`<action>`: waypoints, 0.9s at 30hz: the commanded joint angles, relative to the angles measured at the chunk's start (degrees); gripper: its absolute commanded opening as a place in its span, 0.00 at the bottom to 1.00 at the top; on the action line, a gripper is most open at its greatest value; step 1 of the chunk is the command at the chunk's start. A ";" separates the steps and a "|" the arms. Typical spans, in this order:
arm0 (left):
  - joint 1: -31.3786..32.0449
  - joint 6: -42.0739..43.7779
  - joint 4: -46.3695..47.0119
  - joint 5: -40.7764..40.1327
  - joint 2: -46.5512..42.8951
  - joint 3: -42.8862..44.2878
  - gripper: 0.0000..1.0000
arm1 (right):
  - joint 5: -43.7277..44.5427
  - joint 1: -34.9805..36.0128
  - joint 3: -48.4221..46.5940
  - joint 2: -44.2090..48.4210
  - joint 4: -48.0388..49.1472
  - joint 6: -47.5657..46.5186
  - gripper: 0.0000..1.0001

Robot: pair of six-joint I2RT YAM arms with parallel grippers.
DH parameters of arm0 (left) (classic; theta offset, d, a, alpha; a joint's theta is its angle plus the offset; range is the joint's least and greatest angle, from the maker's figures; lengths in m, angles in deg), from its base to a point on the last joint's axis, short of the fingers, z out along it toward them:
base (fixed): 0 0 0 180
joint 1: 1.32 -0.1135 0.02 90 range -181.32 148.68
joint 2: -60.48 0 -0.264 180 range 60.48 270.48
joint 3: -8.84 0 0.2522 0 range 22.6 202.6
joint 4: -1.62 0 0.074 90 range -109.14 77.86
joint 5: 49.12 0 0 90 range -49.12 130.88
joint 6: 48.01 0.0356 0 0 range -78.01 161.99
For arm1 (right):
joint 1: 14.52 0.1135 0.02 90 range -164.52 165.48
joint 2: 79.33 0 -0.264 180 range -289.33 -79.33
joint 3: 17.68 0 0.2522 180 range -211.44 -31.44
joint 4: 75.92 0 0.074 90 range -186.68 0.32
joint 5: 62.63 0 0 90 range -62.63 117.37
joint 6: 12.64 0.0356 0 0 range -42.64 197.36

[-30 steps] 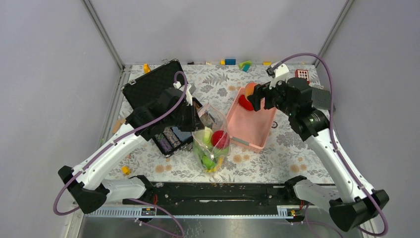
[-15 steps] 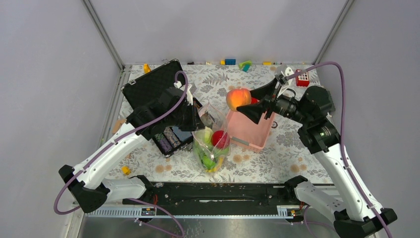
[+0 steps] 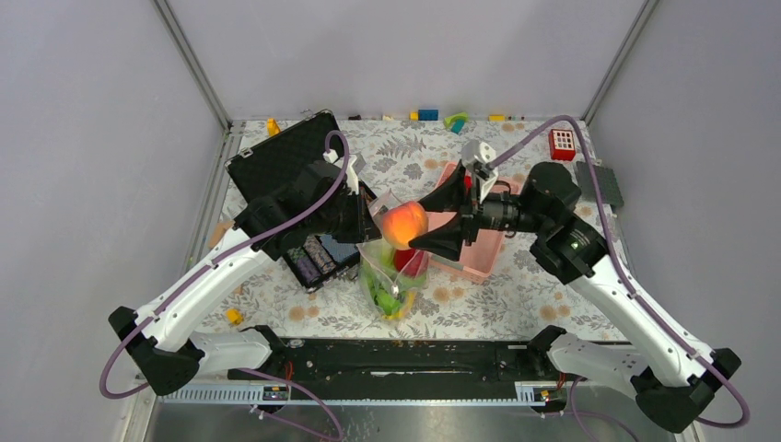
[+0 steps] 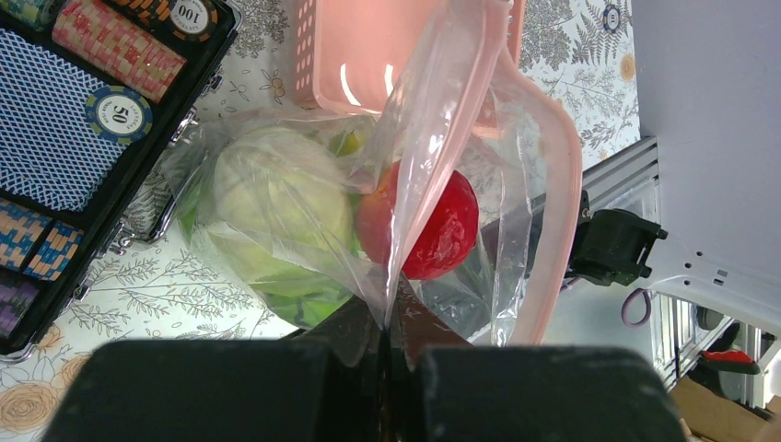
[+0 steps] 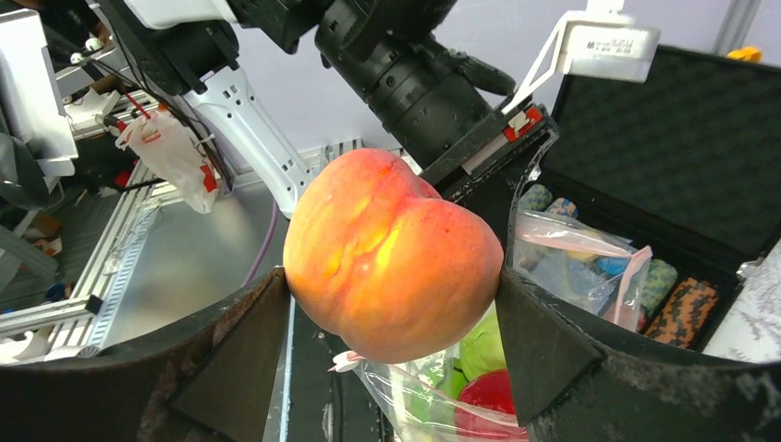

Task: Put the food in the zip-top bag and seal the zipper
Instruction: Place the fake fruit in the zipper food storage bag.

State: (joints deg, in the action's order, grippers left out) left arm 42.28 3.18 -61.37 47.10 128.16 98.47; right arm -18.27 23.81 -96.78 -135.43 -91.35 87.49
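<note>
The clear zip-top bag [image 3: 394,276] stands open at the table's middle, with a red apple [image 4: 433,221], a pale green cabbage [image 4: 276,198] and other green fruit inside. My left gripper [image 4: 387,331] is shut on the bag's mouth edge and holds it up. My right gripper [image 3: 425,219] is shut on an orange fruit [image 3: 403,223] and holds it just above the bag's mouth; it fills the right wrist view [image 5: 391,267] between both fingers. The bag [image 5: 442,396] lies right below it. The zipper strip is apart.
The pink basket [image 3: 470,241] sits right of the bag, under my right arm. An open black case [image 3: 285,161] with poker chips [image 4: 120,115] lies to the left. Small toy bricks [image 3: 428,115] line the far edge, with a red block [image 3: 562,144].
My right gripper has lifted the orange fruit out of the pink basket and carried it left, to above the bag's mouth. The left arm has held still.
</note>
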 commanded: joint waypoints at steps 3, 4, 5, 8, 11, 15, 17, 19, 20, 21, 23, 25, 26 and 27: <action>-0.05 0.74 3.79 0.16 -1.57 3.04 0.00 | 0.92 2.75 -3.80 -4.07 -4.70 -3.48 0.53; -0.07 0.79 3.74 -0.04 -1.49 3.10 0.00 | 1.79 3.36 -4.25 -4.70 -6.66 -4.86 0.53; -0.09 0.81 3.78 0.08 -1.36 3.31 0.00 | 3.46 3.91 -5.01 -5.33 -9.10 -6.58 0.53; -0.02 0.90 3.72 0.62 -0.96 3.73 0.00 | 11.05 5.50 -5.55 -6.38 -13.92 -11.65 0.53; -0.09 1.01 3.77 0.76 -0.69 3.96 0.00 | 13.42 6.32 -5.45 -7.36 -15.34 -13.61 0.53; -0.04 0.97 3.74 1.01 -0.77 3.99 0.00 | 16.32 6.82 -6.51 -9.37 -18.08 -15.16 0.53; -0.03 1.07 3.72 1.04 -0.77 4.17 0.00 | 19.50 6.98 -7.53 -10.78 -19.56 -15.31 0.53; -0.01 1.09 3.78 1.39 -0.75 4.17 0.00 | 23.22 7.42 -9.06 -12.67 -21.67 -15.36 0.53; 0.00 1.08 3.76 1.50 -0.88 4.16 0.00 | 25.15 7.84 -9.89 -14.04 -22.89 -15.77 0.53; -0.06 1.14 3.73 1.40 -0.95 4.12 0.00 | 27.12 8.23 -10.71 -14.99 -24.08 -16.41 0.53; -0.05 1.31 3.74 1.21 -1.01 4.16 0.00 | 31.84 9.32 -12.06 -16.58 -26.00 -17.33 0.54; -0.01 1.50 3.71 1.19 -1.10 4.15 0.00 | 36.73 10.31 -13.07 -17.98 -27.41 -17.90 0.54; -0.05 1.58 3.72 1.19 -1.16 4.19 0.00 | 38.47 10.80 -13.52 -18.50 -27.83 -18.34 0.54; -0.03 1.62 3.75 1.24 -1.23 4.29 0.00 | 39.86 11.44 -13.91 -18.98 -28.22 -18.92 0.54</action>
State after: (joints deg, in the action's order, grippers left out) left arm 41.91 4.08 -61.90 47.01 128.13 98.80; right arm 10.95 32.75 -107.38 -152.34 -116.24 71.51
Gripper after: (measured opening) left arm 0.009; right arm 0.829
